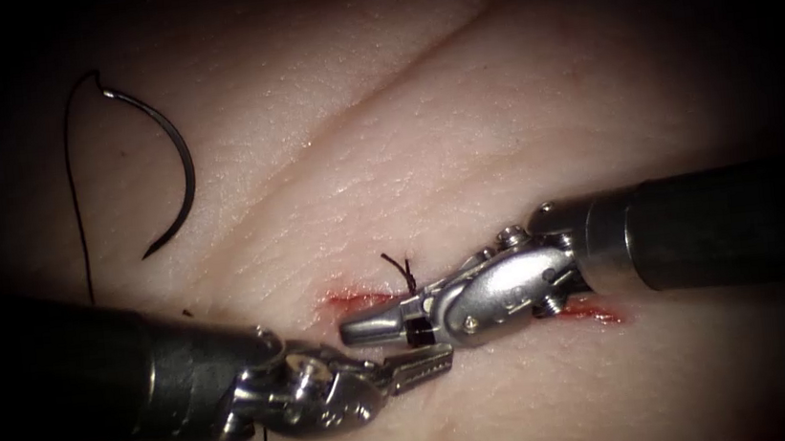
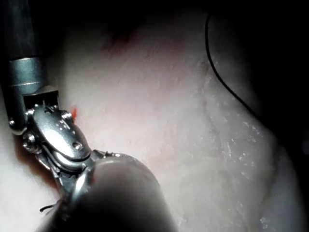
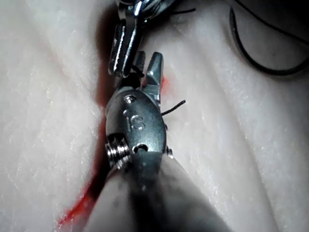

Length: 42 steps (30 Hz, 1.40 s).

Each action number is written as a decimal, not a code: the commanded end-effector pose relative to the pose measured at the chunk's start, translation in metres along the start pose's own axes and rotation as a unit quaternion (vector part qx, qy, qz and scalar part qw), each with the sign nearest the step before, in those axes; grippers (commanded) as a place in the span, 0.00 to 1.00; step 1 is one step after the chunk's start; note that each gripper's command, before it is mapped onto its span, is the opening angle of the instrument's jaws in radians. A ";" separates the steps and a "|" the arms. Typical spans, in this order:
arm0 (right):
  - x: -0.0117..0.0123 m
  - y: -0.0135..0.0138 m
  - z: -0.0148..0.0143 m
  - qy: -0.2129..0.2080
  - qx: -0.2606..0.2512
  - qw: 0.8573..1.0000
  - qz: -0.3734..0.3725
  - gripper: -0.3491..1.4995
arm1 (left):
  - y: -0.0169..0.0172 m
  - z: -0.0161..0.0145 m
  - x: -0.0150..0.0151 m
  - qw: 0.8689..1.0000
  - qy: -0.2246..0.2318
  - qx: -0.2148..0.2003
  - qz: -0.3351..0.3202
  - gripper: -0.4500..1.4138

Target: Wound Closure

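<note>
Endoscope view, left tool: at eight o'clock and nearest. Its jaws were a little apart with the toothed face showing, and it held nothing.
Right tool: came in from three o'clock and lay over the cut. Its jaws were parted in a narrow V, with nothing seen gripped.
Red fluid: pooled along the cut beside both tips.
Thread end: a short stub that stood up just above the right tool's jaws.
Needle: at ten o'clock, well left of the cut. It lay free on the tissue, not in it.
Thread: trailed from the needle's rear end toward seven o'clock.
Care, as judged: keep the tips off the stub and avoid dragging the slack thread.
</note>
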 end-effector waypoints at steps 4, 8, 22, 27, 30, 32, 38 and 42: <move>0.0003 -0.0001 -0.0016 -0.010 -0.017 1.000 0.018 0.85 | 0.0015 -0.0029 -0.0008 1.000 -0.006 0.019 -0.008 0.00; 0.0009 0.0004 -0.0037 -0.010 -0.029 0.999 0.027 0.85 | 0.0026 -0.0075 -0.0029 0.998 -0.023 0.048 -0.016 0.00; 0.0009 -0.0003 -0.0090 -0.025 -0.058 0.997 0.043 0.71 | 0.0034 -0.0200 -0.0109 0.983 -0.042 0.154 -0.086 0.00; 0.0007 -0.0003 -0.0106 -0.018 -0.067 0.996 0.058 0.62 | 0.0049 -0.0212 -0.0136 0.979 -0.053 0.169 -0.104 0.00; 0.0007 0.0000 -0.0112 -0.019 -0.071 0.995 0.064 0.59 | 0.0061 -0.0207 -0.0157 0.976 -0.079 0.179 -0.101 0.00; 0.0007 0.0001 -0.0114 -0.019 -0.070 0.995 0.068 0.57 | 0.0069 -0.0204 -0.0171 0.974 -0.077 0.182 -0.110 0.00; 0.0009 0.0000 -0.0118 -0.019 -0.069 0.994 0.080 0.56 | 0.0090 -0.0197 -0.0206 0.964 -0.072 0.190 -0.171 0.00; 0.0011 -0.0002 -0.0118 -0.023 -0.071 0.994 0.084 0.52 | 0.0099 -0.0192 -0.0221 0.948 -0.041 0.185 -0.255 0.26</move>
